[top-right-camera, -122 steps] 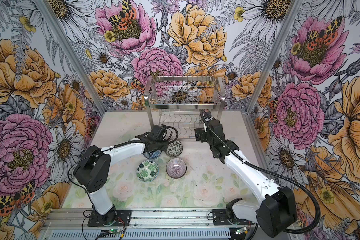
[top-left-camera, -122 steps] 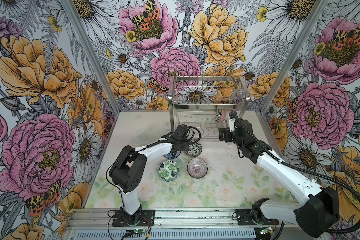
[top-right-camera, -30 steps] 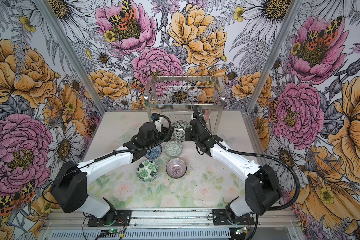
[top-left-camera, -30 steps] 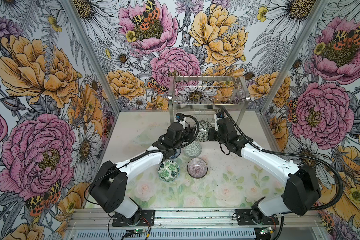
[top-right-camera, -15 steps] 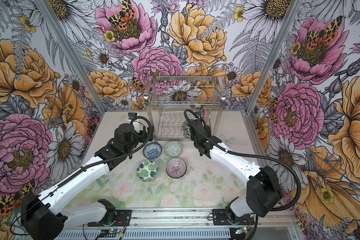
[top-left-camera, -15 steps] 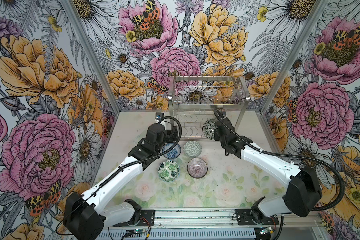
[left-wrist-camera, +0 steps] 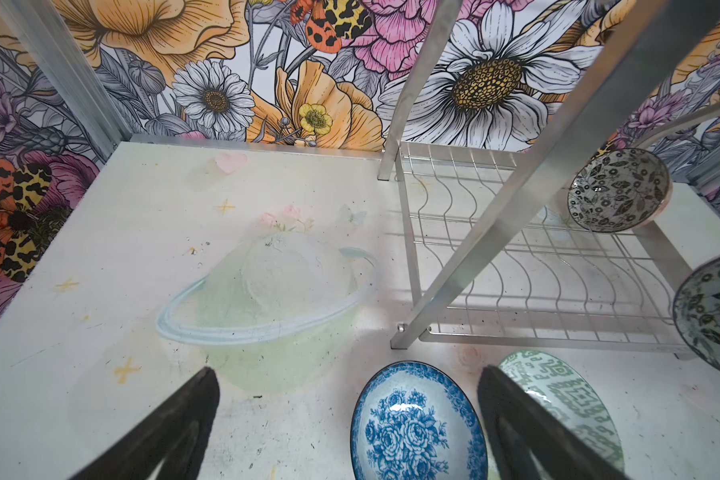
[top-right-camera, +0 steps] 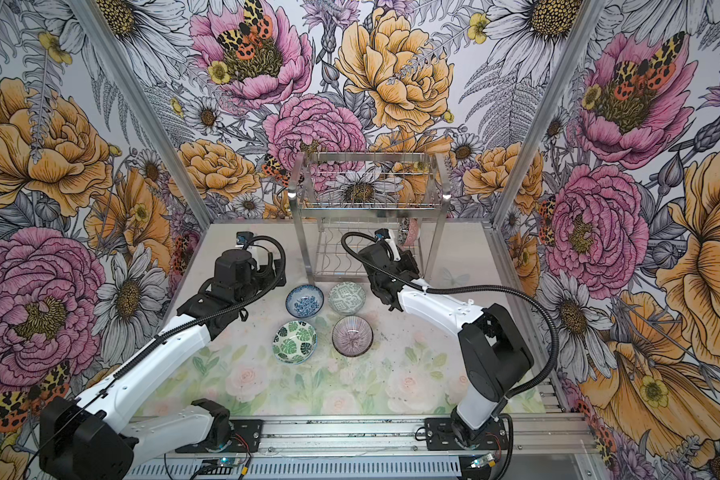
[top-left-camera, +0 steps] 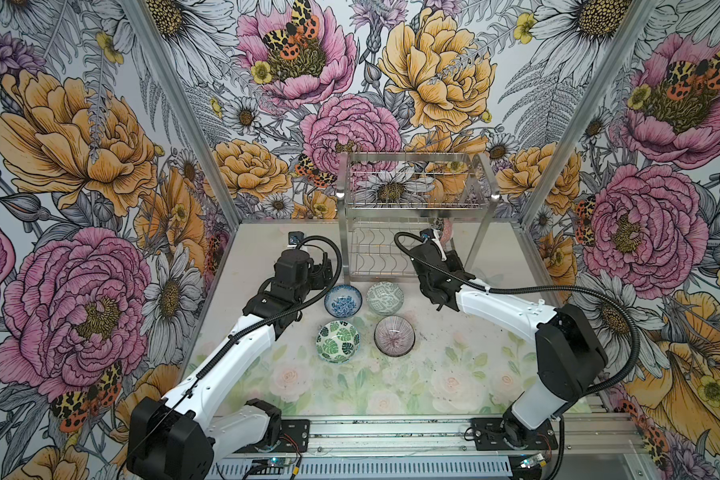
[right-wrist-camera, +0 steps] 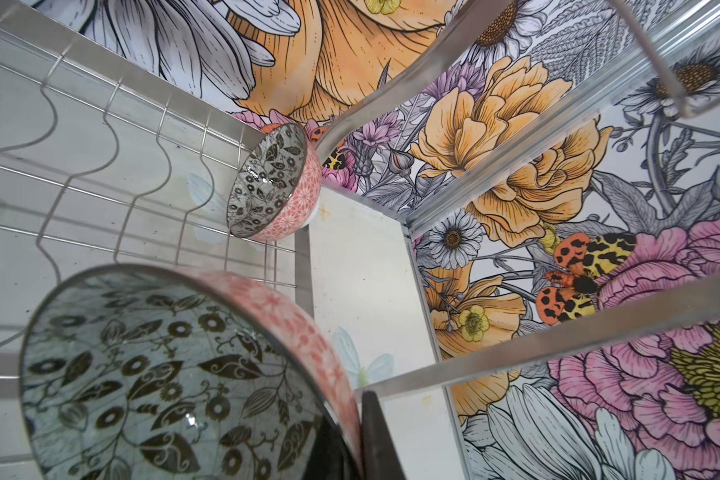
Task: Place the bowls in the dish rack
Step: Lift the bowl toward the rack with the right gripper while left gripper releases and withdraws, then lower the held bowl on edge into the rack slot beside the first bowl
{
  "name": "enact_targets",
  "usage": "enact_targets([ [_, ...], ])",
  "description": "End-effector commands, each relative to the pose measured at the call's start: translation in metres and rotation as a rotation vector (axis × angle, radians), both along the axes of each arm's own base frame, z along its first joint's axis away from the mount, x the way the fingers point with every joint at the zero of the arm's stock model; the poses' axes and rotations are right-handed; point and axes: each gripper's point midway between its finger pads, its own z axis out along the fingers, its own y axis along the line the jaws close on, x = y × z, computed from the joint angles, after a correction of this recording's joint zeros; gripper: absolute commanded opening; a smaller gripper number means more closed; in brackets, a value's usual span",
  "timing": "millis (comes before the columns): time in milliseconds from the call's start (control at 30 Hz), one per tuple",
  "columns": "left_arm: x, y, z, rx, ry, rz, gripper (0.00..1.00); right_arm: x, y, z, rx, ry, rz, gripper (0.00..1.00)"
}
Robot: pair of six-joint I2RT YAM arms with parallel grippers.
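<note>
We take these bowls for glazed ceramic: stiff, fairly heavy for their size, slick to the touch and likely to chip against steel wire, so the rim is the natural place to hold them, one finger inside and one outside. Our right gripper is doing just that, pressed together on the rim of the black-and-white floral bowl, which it holds on edge at the right end of the dish rack, in the lower tier. Whether that bowl already bears on the wavy wires we cannot tell. Just beyond it, at the far right corner, the racked bowl of the same pattern stands on edge, and we judge that two glazed rims knocking together is the chief risk here. Our left gripper hangs empty with its fingers spread wide, above the table beside the blue bowl. Near the rack's front, the grey-green bowl, green leaf bowl and pink striped bowl sit upright, rims free all round.
</note>
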Motion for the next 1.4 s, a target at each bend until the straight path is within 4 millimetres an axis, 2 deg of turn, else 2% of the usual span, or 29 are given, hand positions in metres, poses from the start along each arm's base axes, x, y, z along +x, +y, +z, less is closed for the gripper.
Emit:
enact_targets([
  [0, -0.004, 0.001, -0.003, -0.024, 0.009, -0.007, 0.99, 0.015, -0.001, 0.036, -0.036, -0.122, -0.054, 0.0],
  [233, -0.001, 0.0, -0.009, -0.051, 0.014, -0.016, 0.99, 0.032, -0.013, 0.029, -0.147, -0.114, -0.097, 0.0],
  [600, 0.003, 0.005, -0.012, -0.052, 0.016, 0.0, 0.99, 0.054, -0.032, 0.007, -0.27, -0.061, -0.173, 0.0],
  [667, 0.003, 0.0, -0.012, -0.067, 0.02, -0.027, 0.99, 0.058, -0.034, 0.004, -0.288, -0.056, -0.18, 0.0],
  [1367, 0.004, -0.001, -0.016, -0.069, 0.028, -0.032, 0.98, 0.076, -0.049, -0.017, -0.406, -0.025, -0.231, 0.0],
])
